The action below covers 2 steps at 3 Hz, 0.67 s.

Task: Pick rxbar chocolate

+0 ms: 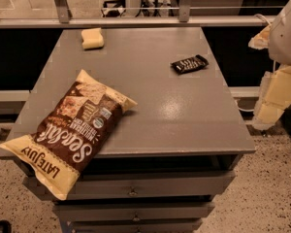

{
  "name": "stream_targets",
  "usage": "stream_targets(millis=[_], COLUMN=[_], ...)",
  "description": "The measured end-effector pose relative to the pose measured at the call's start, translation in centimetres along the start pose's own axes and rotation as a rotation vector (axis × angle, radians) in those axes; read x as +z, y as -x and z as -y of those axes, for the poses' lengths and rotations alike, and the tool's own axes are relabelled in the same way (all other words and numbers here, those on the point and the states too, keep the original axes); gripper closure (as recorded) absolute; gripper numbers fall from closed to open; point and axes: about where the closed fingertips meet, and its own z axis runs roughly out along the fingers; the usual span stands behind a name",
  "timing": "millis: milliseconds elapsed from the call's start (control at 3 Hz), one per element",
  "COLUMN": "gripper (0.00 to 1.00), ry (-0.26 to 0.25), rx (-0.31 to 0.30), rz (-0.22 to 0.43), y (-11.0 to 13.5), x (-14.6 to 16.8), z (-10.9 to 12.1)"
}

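Room lies open around the rxbar, at 2 o'clock on the table near its right edge: a small, flat black wrapper with white lettering, lying askew. At 8 o'clock a chip bag overhangs the front-left corner, and a sponge sits at 11. Off the right edge at 3 o'clock hangs the gripper; it is open.

You will find the chip bag at the front-left corner of the grey surface. It lies flat and slanted, with its lower end overhanging the front edge. Locate the pale yellow sponge near the back-left corner, well apart from the bag. Below the front edge, note the stacked drawers, each with a small central knob. A speckled floor lies beneath, and a rail runs behind the back edge.
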Motion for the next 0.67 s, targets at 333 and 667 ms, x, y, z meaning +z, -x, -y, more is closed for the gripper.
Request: stream_targets(millis=[333, 667], gripper=[0.00, 0.00], ry=[0.000, -0.041], rx=[0.000, 0.023], rz=[0.000, 0.029], y=[0.0, -0.4], x=[0.0, 1.2], z=[0.0, 1.9])
